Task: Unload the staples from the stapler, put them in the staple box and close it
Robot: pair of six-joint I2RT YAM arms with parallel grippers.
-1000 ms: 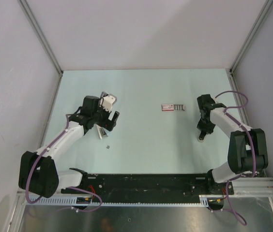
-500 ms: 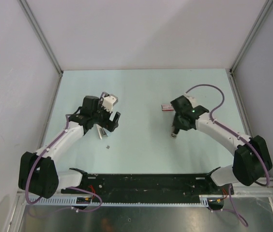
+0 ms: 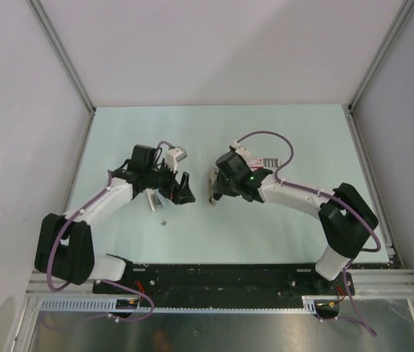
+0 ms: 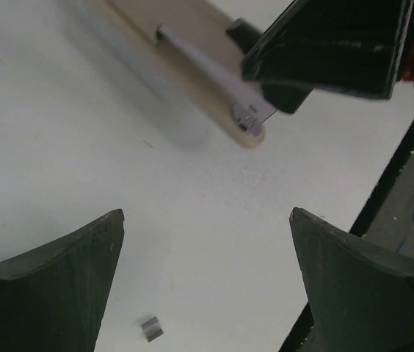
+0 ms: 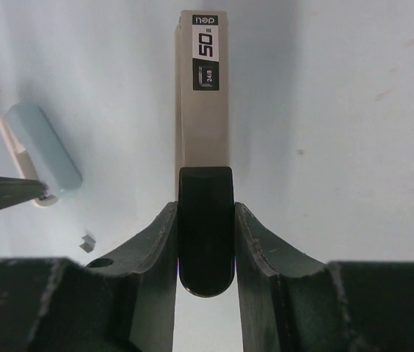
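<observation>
swung left over the pale table (image 3: 266, 132), my right pincer (image 5: 205, 207) clamps a beige bar (image 5: 204, 132), left pincer (image 4: 207, 214) spread, grey walls (image 3: 214, 51) around.

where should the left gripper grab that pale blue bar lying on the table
I'd pinch the pale blue bar across its two long sides near the middle, coming straight down from above: it lies flat, long and narrow, and the open left gripper hangs beside it.

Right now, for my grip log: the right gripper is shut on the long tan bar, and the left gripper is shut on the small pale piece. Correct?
Not quite: the left gripper is open, holding nothing, as the left wrist view shows. The right gripper is shut on the long tan bar.
</observation>
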